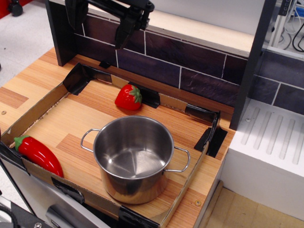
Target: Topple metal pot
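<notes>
The metal pot stands upright and empty in the near right part of a shallow cardboard tray on the wooden counter. It is shiny steel with a thin wire loop handle on each side. My black gripper hangs high at the top left, above the tray's far edge and in front of the dark tile wall. Its two fingers are spread wide apart and hold nothing. It is well behind and above the pot, not touching it.
A toy strawberry lies against the tray's far wall, behind the pot. A red toy pepper lies in the near left corner. A black post stands at the back left, and a white sink unit is to the right.
</notes>
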Controlling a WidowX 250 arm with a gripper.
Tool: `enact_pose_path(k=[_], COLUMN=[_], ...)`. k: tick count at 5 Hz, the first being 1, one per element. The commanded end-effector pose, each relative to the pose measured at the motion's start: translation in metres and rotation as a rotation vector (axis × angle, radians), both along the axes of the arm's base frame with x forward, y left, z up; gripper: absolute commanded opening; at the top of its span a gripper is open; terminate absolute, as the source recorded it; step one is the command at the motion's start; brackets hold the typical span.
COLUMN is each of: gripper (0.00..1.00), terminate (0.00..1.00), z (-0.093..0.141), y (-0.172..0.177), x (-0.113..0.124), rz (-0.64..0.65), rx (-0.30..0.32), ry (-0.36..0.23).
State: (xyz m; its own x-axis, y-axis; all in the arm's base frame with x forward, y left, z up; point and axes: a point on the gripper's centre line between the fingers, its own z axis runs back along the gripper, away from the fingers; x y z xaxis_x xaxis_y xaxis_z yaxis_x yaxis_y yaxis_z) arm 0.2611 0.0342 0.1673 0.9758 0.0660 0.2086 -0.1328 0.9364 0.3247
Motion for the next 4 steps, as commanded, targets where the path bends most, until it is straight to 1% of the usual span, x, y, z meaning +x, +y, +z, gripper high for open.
enact_pose_path(k=[1,2,3,4], gripper=[1.00,1.00,1.00,1.00], terminate=[0.00,0.00,0.00,0.00], z=[-0.009,-0.030,-0.054,-0.070], y=[-0.065,-0.091,-0.108,-0.120], x=[-0.044,-0.047,-0.046,-0.046], rz=[-0.430,-0.547,-0.603,-0.609], rx=[0.149,0.218,0.237,0.217], ry=[-0.143,-0.172,-0.140,-0.122])
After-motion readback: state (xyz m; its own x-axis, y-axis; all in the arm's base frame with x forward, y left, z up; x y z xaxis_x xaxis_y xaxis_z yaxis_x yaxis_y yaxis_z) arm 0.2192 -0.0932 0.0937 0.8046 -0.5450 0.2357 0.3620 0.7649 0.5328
